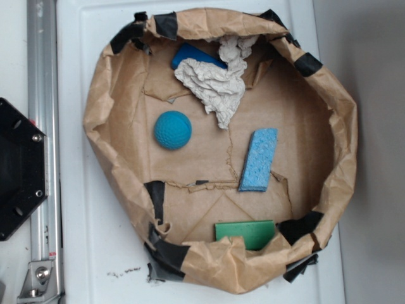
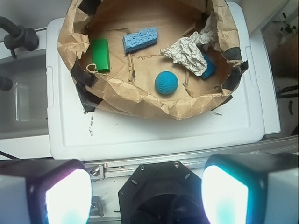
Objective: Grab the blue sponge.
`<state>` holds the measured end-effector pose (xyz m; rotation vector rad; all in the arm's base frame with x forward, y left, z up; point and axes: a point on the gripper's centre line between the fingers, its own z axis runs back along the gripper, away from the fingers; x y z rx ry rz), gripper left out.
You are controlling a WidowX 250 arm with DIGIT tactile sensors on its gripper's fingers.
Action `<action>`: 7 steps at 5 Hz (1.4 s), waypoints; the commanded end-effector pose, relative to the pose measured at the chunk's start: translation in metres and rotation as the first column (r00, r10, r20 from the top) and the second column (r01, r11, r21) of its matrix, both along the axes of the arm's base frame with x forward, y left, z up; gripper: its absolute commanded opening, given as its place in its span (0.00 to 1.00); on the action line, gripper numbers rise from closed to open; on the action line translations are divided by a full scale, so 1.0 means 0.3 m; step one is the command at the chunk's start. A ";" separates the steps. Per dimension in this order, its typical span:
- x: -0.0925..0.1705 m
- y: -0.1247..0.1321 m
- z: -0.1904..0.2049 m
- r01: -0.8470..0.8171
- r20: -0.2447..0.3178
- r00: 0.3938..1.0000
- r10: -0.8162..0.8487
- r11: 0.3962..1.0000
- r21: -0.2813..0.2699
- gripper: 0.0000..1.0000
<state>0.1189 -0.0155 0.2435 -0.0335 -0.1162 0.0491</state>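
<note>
The blue sponge (image 1: 258, 160) lies flat on the floor of the brown paper nest (image 1: 101, 126), right of the teal ball (image 1: 173, 130) and above the green block (image 1: 245, 232). The fingers (image 2: 63, 191) stand wide apart, apparently empty, well back from the nest.

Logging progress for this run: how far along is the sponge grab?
Nothing is done yet. The blue sponge lies untouched on the paper nest. The tool hangs open, far back above the base, holding nothing. Approach, descent and grasp all remain.
</note>
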 end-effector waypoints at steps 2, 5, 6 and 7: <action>0.167 0.028 -0.067 -0.153 -0.075 0.985 0.155 0.988 0.034 1.00; 0.469 0.069 -0.373 -0.541 0.151 0.826 0.544 0.839 -0.065 1.00; 0.550 0.068 -0.451 -0.543 0.159 0.810 0.565 0.824 -0.164 1.00; 0.648 0.035 -0.532 -0.560 0.162 0.800 0.577 0.816 -0.143 1.00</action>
